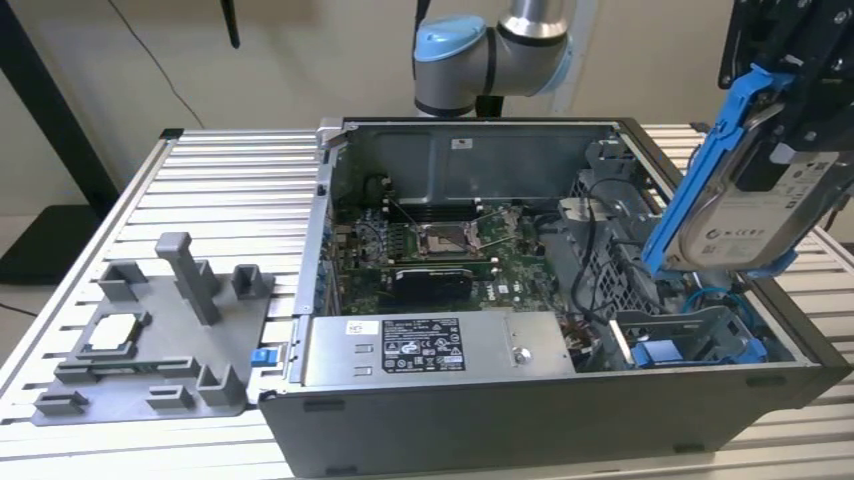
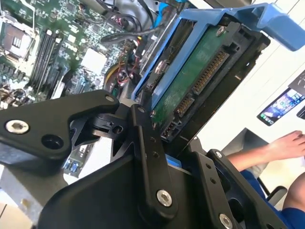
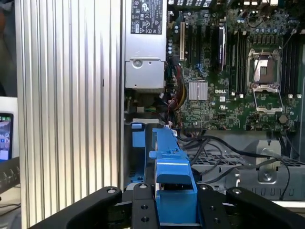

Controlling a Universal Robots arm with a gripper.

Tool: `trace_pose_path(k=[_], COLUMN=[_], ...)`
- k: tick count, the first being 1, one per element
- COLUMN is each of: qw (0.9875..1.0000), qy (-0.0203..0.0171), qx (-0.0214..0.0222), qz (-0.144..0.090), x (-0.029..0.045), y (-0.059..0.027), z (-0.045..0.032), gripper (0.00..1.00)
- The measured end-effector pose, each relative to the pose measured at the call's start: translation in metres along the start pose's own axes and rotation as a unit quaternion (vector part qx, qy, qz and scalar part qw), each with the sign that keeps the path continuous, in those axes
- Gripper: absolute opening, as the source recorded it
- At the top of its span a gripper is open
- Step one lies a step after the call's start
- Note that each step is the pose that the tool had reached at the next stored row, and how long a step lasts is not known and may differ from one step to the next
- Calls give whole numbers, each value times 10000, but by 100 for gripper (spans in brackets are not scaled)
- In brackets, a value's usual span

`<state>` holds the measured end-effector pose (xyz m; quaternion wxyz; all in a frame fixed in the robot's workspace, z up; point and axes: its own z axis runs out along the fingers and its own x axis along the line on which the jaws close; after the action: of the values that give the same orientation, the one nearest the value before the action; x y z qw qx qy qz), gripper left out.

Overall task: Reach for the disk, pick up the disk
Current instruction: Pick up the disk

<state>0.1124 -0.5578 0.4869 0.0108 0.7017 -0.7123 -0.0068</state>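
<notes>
Gripper [image 3: 174,210] clamped on the disk [image 1: 747,215] by its blue rails [image 3: 169,157]. Disk hangs upright, lifted clear above the open PC case [image 1: 534,420], over the drive bay [image 1: 694,340]. Reach and pickup look done; nothing left, by my read.

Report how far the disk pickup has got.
Done: the reach and the grasp. In the exterior view the disk, in its blue rails, hangs tilted in the air above the open computer case, clear of the drive bay. In hand: the gripper is clamped on the disk's end in both wrist views. Nothing of the pickup looks left.
</notes>
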Motion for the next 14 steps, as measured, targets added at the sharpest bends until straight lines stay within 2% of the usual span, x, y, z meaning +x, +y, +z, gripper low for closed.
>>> trace_pose_path(k=[8, 14], qw=[10000, 9999], qy=[-1, -2], qx=[0, -1], qz=[87, 138], x=[81, 92], y=[2, -1], z=[152, 271], gripper=[0, 0])
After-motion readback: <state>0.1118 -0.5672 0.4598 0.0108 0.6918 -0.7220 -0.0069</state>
